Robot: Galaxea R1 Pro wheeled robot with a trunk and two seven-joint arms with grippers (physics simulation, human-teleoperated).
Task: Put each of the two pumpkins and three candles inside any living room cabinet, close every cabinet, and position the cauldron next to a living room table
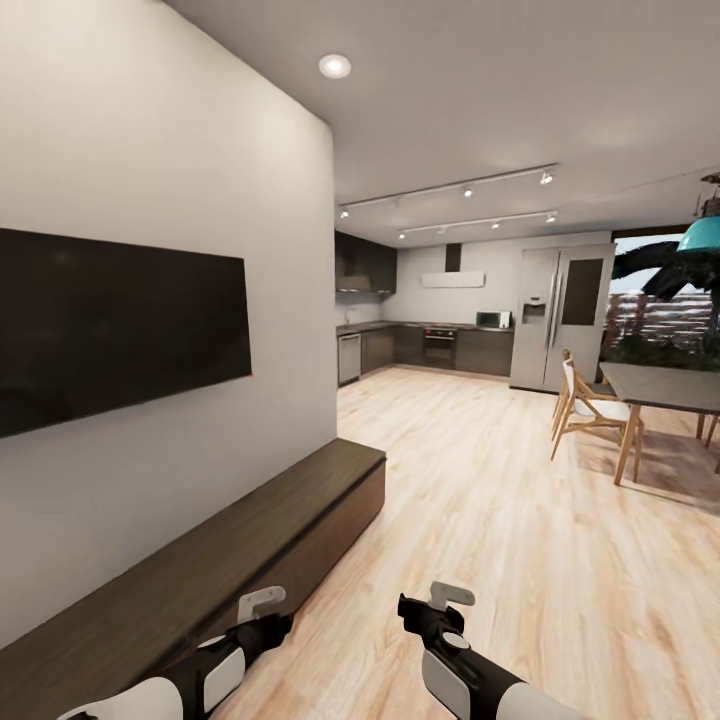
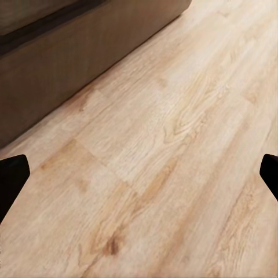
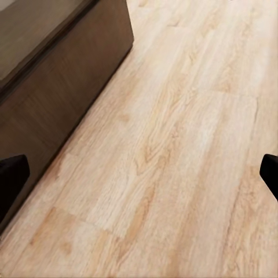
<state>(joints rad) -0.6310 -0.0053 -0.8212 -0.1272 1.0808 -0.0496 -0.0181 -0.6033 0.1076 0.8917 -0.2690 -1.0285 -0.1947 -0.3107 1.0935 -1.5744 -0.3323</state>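
Long low dark-brown cabinet (image 1: pixel 250 540) with flat closed fronts along wall, left gripper (image 1: pixel 262 606) just beside it, right gripper (image 1: pixel 448 598) farther off over floor (image 1: pixel 480 480), both spread wide, empty.

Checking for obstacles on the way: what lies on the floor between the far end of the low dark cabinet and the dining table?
Only bare wooden floor between the cabinet and the dining table, seen in the head view.

Cabinet (image 1: pixel 250 540) — dark matt wood; floor (image 1: pixel 480 480) — pale grained planks (slight sheen).
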